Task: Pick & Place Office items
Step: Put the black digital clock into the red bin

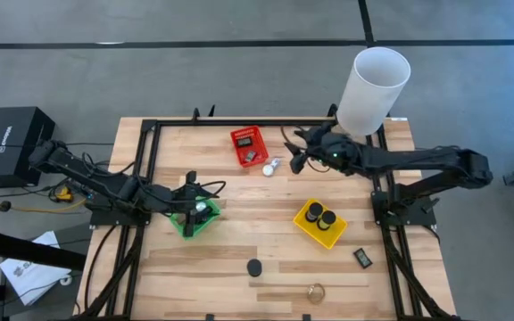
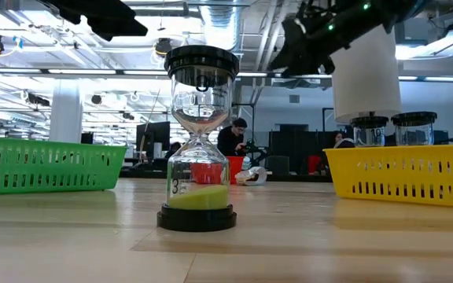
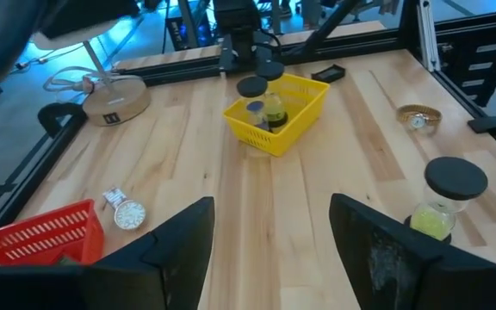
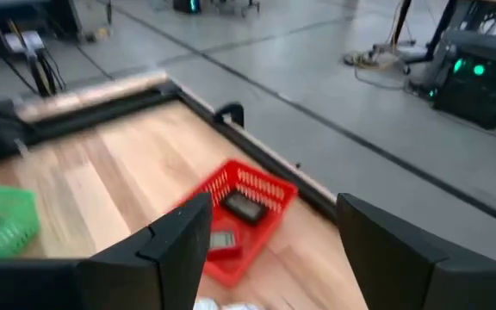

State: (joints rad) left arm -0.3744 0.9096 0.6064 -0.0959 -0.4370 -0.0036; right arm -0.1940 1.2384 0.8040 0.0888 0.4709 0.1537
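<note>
Above the table, looking straight down, the left gripper (image 1: 194, 207) hangs over the green basket (image 1: 184, 225), and from this high up I cannot tell how its fingers stand. The right gripper (image 1: 298, 153) is far across from it, near the back of the table, with the red basket (image 1: 247, 145) just beside it and a small silver watch (image 1: 270, 167) lying on the wood close to its tips. The yellow basket (image 1: 319, 225) sits toward the front from the right gripper and holds two sand timers (image 1: 320, 215) with black tops. One more sand timer (image 1: 254, 267) stands alone near the front, with a gold watch (image 1: 316, 291) farther along and a small black thing (image 1: 362, 258) by the right edge. A tall white lamp (image 1: 373, 89) stands behind the right arm. From table height, the lone sand timer (image 2: 201, 141) fills the middle with yellow-green sand at its bottom, the green basket (image 2: 49, 163) is on one side and the yellow basket (image 2: 403, 173) on the other, and a person (image 2: 233, 137) sits far back in the room. Past the left gripper's (image 3: 269, 250) spread-apart fingers, which hold nothing, the yellow basket (image 3: 304, 112) with its timers lies ahead, the silver watch (image 3: 127, 212) and a corner of the red basket (image 3: 33, 237) are near one finger, and the lone timer (image 3: 446, 198) and gold watch (image 3: 418, 116) are off by the other. Past the right gripper's (image 4: 274, 250) fingers, also spread wide and empty, the red basket (image 4: 274, 194) lies just ahead with two small dark things (image 4: 235, 220) inside.
</note>
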